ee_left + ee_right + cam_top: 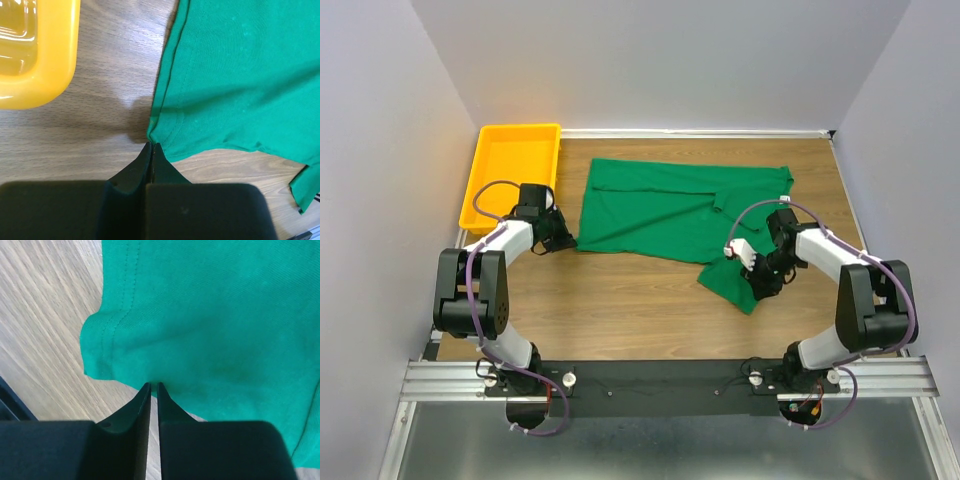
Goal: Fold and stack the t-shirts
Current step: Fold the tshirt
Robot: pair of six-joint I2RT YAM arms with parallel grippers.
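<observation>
Bare table [620, 300] lies nearest me. Both arms bend low. The right gripper [154, 385] nips the t-shirt [670, 205] at its near flap, and the left gripper [151, 145] pinches its hem corner. The shirt is spread mid-table, with the yellow tray [520, 128] far left.

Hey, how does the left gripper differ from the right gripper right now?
The left gripper is at the t-shirt's near left corner, close to the tray; the right gripper is at its near right flap. Left jaws are fully shut, apparently pinching the hem corner; right jaws show a thin slit, so that grip is unclear. Both sit low at the fabric's edge.
</observation>
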